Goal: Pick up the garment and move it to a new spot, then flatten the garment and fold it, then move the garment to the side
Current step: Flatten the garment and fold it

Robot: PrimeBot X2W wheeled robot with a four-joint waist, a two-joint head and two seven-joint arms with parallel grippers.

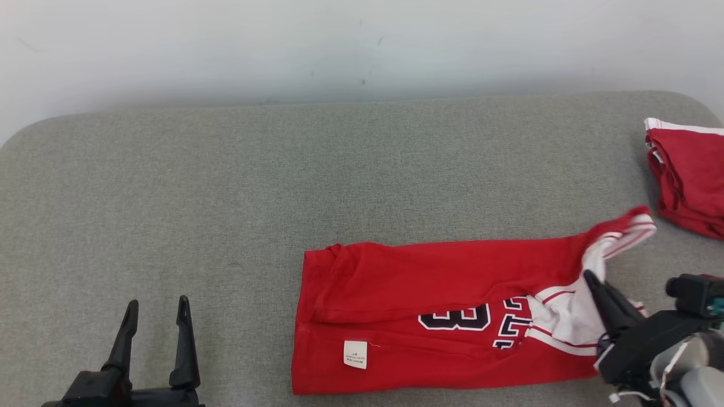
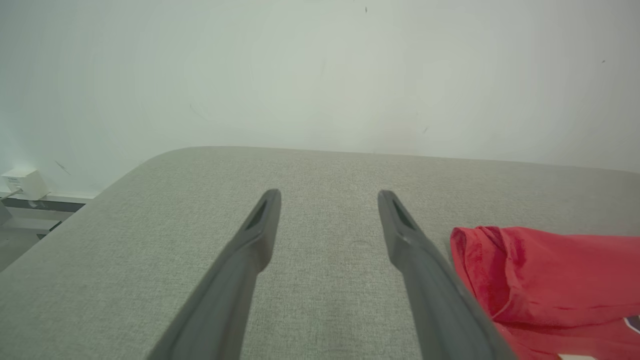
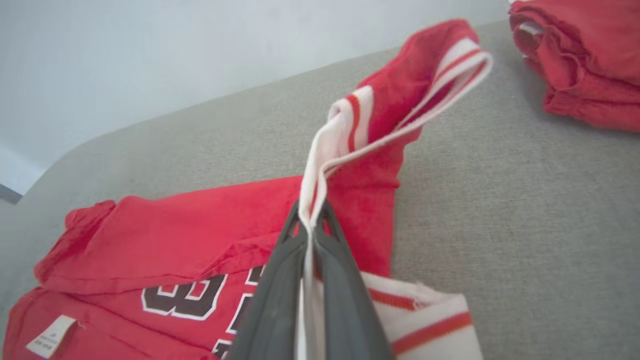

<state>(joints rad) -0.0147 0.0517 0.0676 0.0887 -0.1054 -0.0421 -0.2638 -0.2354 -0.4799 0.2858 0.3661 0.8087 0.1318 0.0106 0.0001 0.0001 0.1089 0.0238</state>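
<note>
Red garment pinched in right gripper, left gripper wide, empty

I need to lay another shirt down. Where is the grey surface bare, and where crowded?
Bare: the left half of the grey surface, between wall, red jersey and open left gripper; also the far strip behind the jersey. Crowded: the right end, where the right gripper pinches the jersey near a folded red garment.

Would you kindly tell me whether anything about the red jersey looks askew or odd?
The jersey lies unevenly: one red flap is folded crookedly across the number, and its white-striped trim is lifted off the grey surface, pinched by the right gripper, jaws shut.
</note>
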